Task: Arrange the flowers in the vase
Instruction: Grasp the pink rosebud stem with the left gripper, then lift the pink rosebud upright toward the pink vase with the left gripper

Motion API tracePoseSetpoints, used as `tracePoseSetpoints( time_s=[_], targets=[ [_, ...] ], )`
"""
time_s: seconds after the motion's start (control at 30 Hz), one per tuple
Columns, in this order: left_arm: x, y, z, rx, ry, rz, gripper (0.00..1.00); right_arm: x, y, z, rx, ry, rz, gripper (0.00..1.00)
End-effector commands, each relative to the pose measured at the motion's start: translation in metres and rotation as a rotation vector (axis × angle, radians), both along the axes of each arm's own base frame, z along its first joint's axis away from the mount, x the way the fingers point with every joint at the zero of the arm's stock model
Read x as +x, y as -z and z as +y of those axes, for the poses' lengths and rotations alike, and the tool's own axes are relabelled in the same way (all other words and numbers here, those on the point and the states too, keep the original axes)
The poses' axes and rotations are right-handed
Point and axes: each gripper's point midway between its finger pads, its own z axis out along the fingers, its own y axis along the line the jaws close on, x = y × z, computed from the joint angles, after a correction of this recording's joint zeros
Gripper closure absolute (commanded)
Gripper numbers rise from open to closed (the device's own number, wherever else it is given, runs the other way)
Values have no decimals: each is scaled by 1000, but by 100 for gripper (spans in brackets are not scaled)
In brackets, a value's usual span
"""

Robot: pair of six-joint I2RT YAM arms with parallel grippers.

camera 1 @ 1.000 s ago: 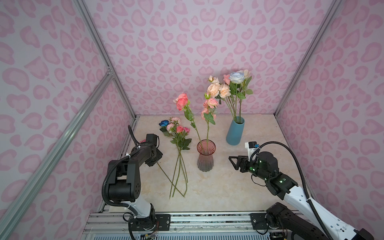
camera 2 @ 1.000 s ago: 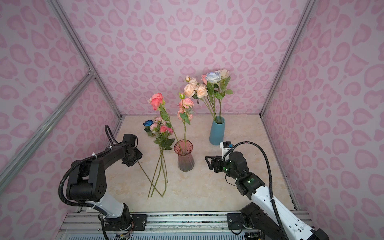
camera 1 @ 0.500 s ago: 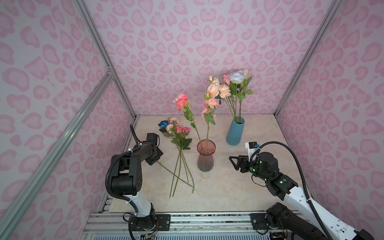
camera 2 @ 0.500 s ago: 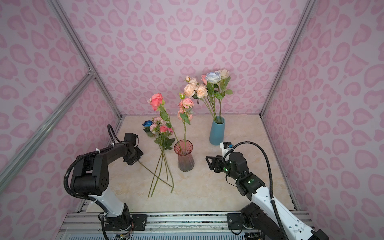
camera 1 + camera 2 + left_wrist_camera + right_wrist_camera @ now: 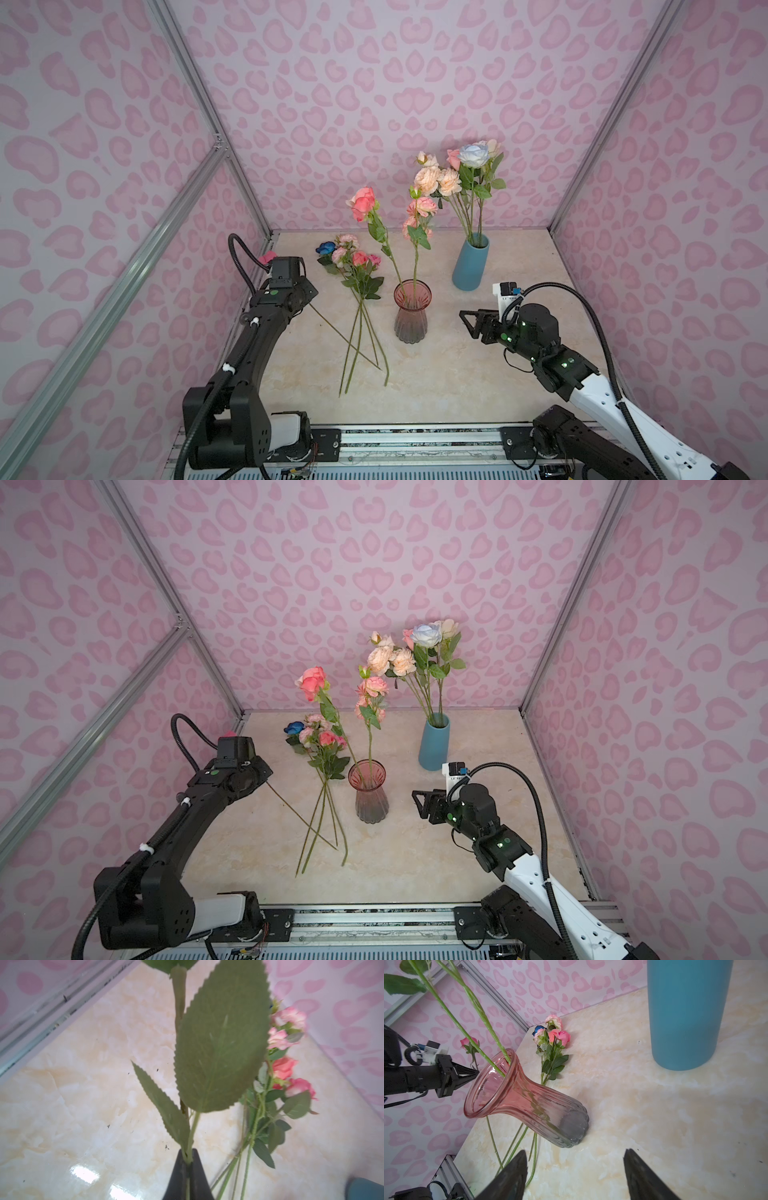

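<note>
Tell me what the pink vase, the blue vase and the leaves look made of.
Pink vase: tinted glass, glossy and ribbed, see-through. Blue vase: opaque, matte, maybe ceramic or plastic. Leaves: dull, fine-textured, likely fabric.

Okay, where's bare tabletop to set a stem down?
Bare: the front strip between the loose flowers and the rail; the back right corner beside the blue vase. Crowded: left of the pink vase, where those flowers lie.
</note>
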Motion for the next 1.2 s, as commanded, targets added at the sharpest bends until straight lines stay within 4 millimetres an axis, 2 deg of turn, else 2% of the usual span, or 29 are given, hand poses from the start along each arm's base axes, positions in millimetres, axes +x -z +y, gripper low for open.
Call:
tracePoseSetpoints(
  time_s=[0.0, 0.1, 0.27, 0.47, 0.57, 0.83, 0.97, 1.17],
  targets=[
    [-9, -39, -6, 48, 81, -89, 97, 3, -10, -1, 13, 16, -24, 26],
    [-19, -90, -22, 81, 180, -231, 97, 4, -13, -3, 5, 25, -31, 26],
    [-49, -168, -50, 164, 324, -489, 97, 8, -17, -3, 4, 37, -34, 26],
    [-88, -247, -81, 211, 499, -798, 97, 13, -23, 1, 17, 37, -36, 27],
    [-98, -274, -97, 209, 580, -897, 97, 14, -25, 2, 21, 35, -38, 27],
    [-102, -342, -141, 161, 723, -1114, 97, 15, -29, 1, 25, 44, -46, 28],
    [-93, -375, -167, 156, 766, -1186, 97, 16, -34, -1, 12, 47, -63, 28],
    [-66, -396, -215, 181, 800, -1271, 97, 18, -41, 0, 0, 45, -79, 27]
  ],
)
